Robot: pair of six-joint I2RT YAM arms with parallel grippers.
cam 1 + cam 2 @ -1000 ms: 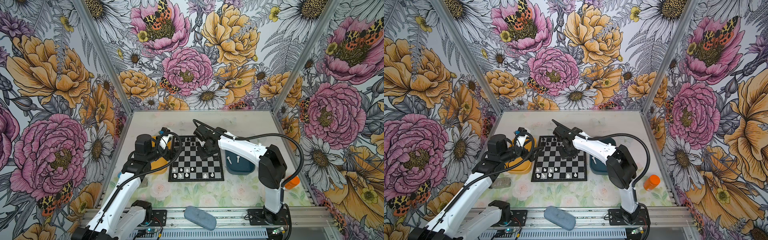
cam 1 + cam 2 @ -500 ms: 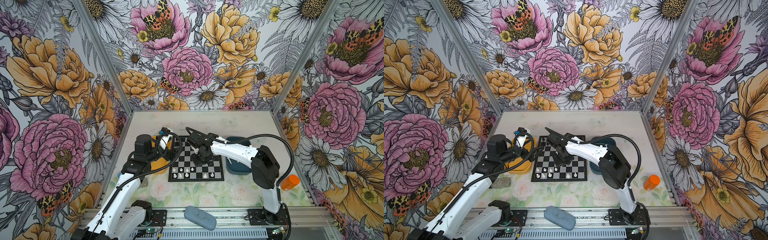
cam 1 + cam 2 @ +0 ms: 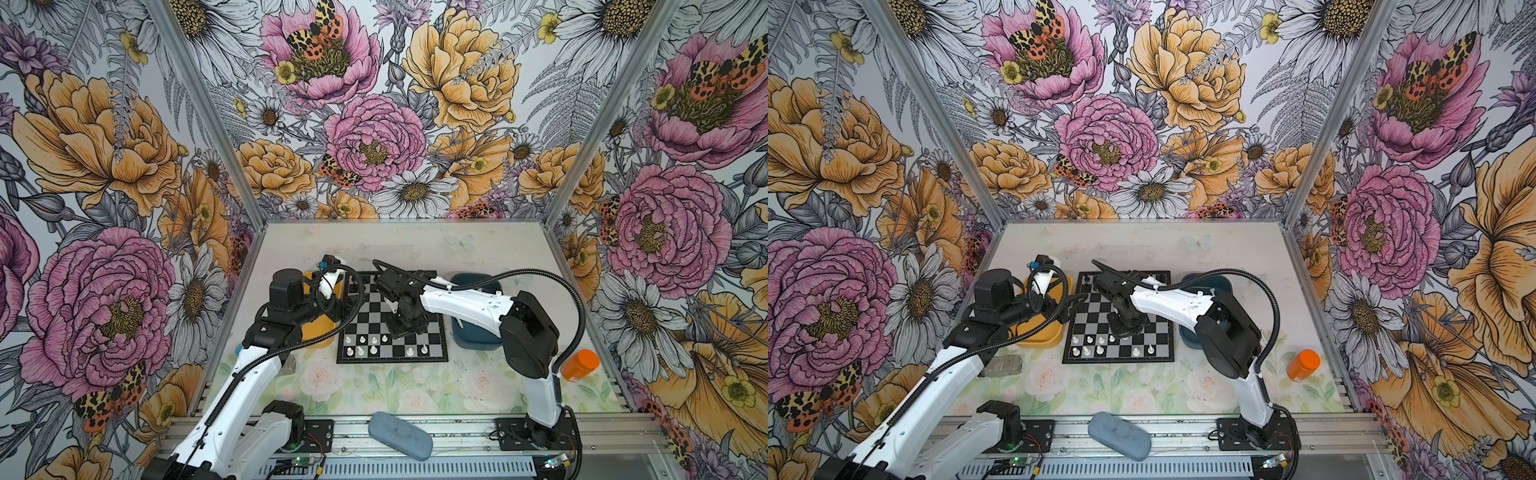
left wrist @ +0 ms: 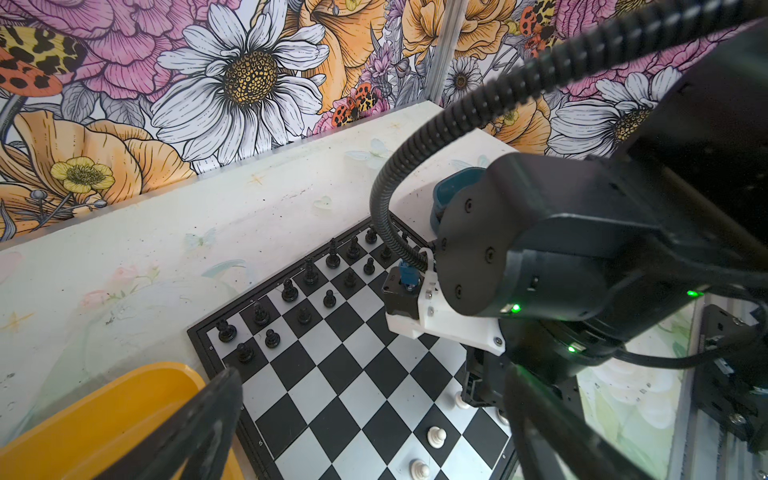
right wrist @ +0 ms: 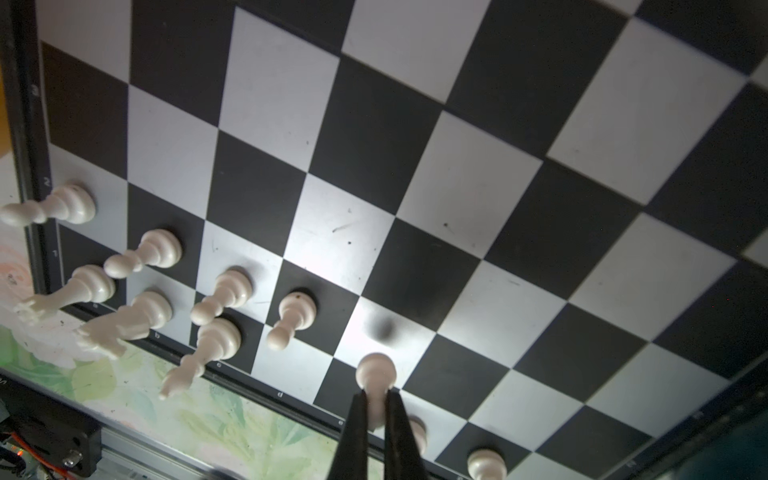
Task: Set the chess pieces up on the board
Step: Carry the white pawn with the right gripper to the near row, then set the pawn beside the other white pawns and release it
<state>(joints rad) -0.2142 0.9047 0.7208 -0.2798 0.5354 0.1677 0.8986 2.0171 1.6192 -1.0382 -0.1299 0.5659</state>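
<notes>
Right pincer (image 5: 376, 395) moved nearer, clamped — white pawn (image 5: 375, 371) held

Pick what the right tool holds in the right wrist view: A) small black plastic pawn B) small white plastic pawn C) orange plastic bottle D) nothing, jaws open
B: the right tool is shut on a small white plastic pawn, whose round base pokes out beyond the tool's tips.
</notes>
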